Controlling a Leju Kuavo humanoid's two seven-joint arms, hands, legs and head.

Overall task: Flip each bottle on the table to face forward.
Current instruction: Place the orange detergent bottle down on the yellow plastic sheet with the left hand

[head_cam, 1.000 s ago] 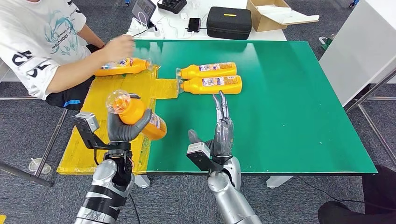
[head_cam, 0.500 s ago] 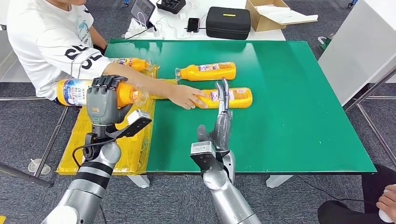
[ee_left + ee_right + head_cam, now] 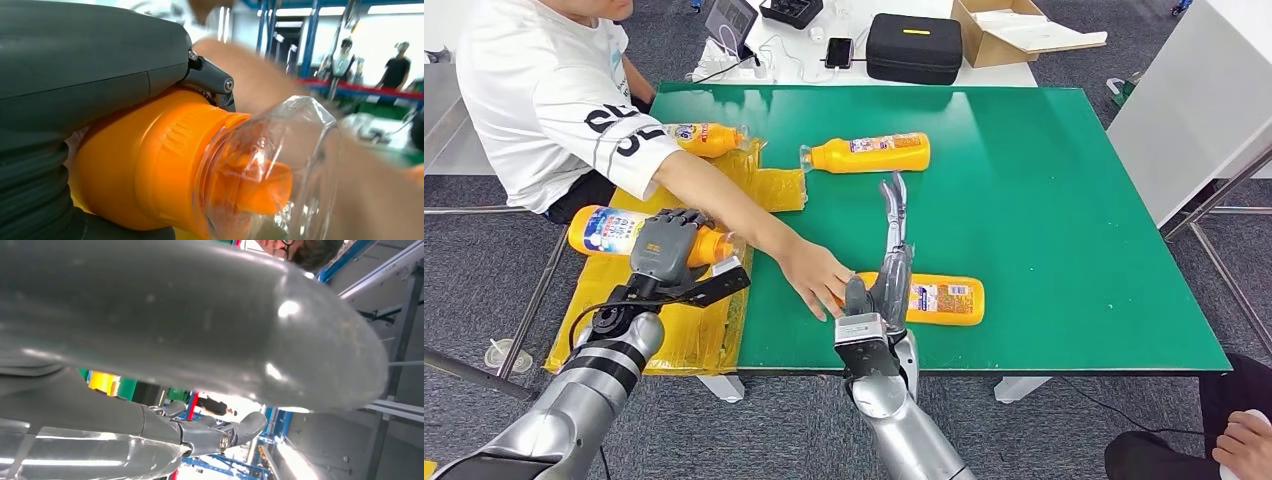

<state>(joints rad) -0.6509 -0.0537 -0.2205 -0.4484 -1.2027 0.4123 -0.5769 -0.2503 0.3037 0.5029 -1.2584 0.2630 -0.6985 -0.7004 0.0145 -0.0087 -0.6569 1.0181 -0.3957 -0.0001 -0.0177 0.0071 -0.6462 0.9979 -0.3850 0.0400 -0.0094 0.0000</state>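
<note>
- The green table (image 3: 1064, 200) carries two orange bottles lying on their sides; a crumpled yellow sheet (image 3: 714, 330) covers its left edge.
- A person in a white printed T-shirt (image 3: 544, 100) leans in from the far left, their hand (image 3: 817, 280) touching the cap end of the near bottle (image 3: 939, 299).
- The left hand (image 3: 667, 250) wraps around the neck of a held bottle (image 3: 609, 230), level over the yellow sheet, with its blue-and-white label showing; the left wrist view shows its clear cap (image 3: 270, 170) pointing away from the palm.
- The right hand (image 3: 890, 270) holds nothing, fingers straight and together, pointing away across the table, well above the near bottle.
- A far bottle (image 3: 869, 153) lies mid-table, cap to the left.
- Another bottle (image 3: 707, 137) rests on the yellow sheet beside the person's arm.
</note>
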